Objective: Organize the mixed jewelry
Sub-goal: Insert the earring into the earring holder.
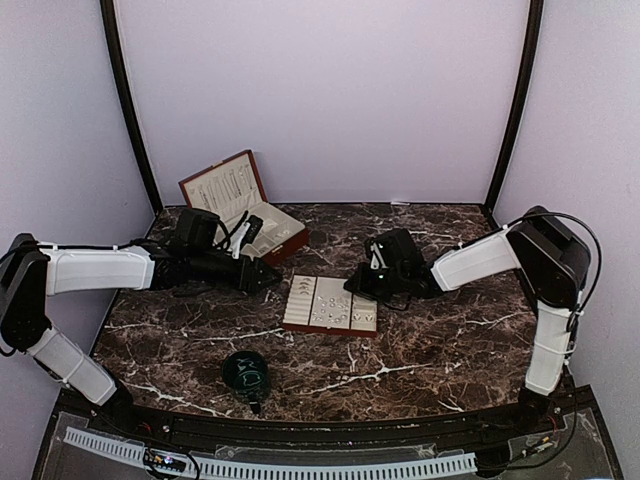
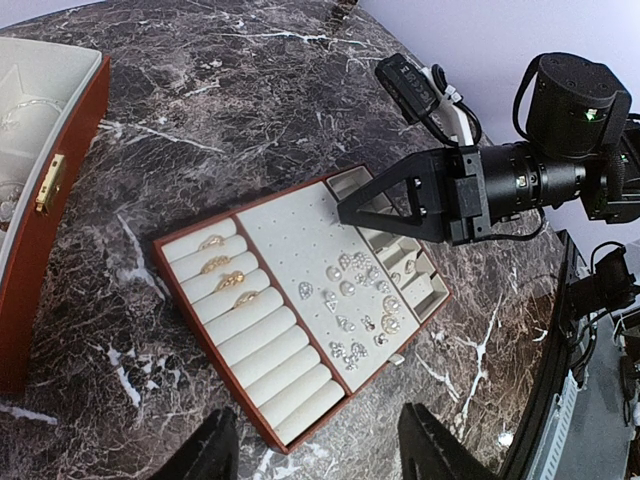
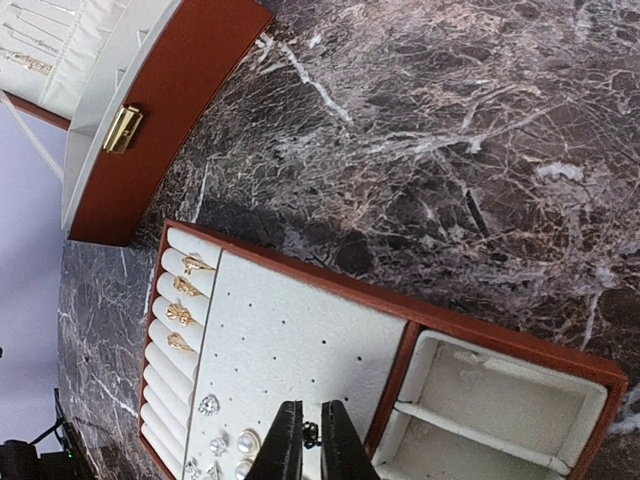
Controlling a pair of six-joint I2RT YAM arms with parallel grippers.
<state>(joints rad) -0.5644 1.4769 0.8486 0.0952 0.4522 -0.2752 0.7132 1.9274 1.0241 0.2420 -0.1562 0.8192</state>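
The mixed jewelry point(image 2: 360, 300) is a cluster of tiny silvery and pearl earrings on the cream padded middle of a red-brown tray point(image 2: 203, 337). It also shows in the right wrist view point(image 3: 225, 445). Several gold rings point(image 2: 225, 270) sit in the tray's roll slots. My right gripper point(image 3: 311, 440) is over the perforated pad, pinching a tiny dark sparkly earring point(image 3: 311, 433). From the top view, it point(image 1: 352, 283) is over the tray's far edge. My left gripper point(image 2: 318, 412) is open and empty, hovering by the tray's left end.
An open red-brown jewelry box point(image 1: 243, 205) with chains in its lid stands at the back left. A dark green cup point(image 1: 245, 370) sits on the marble table near the front. The tray's side compartments point(image 3: 500, 410) lie beside the pad.
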